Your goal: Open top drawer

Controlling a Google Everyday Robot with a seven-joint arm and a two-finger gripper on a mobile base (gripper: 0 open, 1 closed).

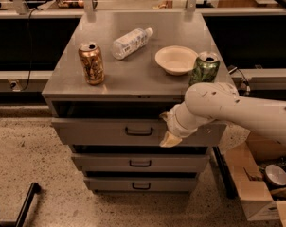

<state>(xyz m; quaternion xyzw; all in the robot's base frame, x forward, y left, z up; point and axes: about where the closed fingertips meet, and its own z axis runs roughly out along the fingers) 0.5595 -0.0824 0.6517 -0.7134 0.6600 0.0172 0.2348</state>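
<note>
Right in front of the drawers, the robot's pincer (167, 127) is at the right part of the top drawer's front, just beside the dark handle (139, 131) but not on it. Its two tan fingers (170, 139) are spread partway apart, one up near the top edge of the front and one down at the bottom edge. The pincer has the drawer's front in its grip. A fat white robot arm (247, 115) comes in from the right side to it.

The big grey metal top drawer (95, 131) sits right under the top of the grey metal table (147, 82). It is pulled out a little way, so its front sticks out more than the two smaller grey drawers (105, 163) under it, and a dark gap shows above it.

On the table, a green drink can (204, 68) stands at the right edge, just above the arm. A round cream bowl (176, 59) sits just beside that can, on its left. A clear plastic bottle (130, 42) lies on its side further back. A gold and brown drink can (91, 63) stands on the left, well apart from the green one.

Down on the speckled floor (29, 150), an open brown cardboard box (249, 193) sits to the right of the table.
</note>
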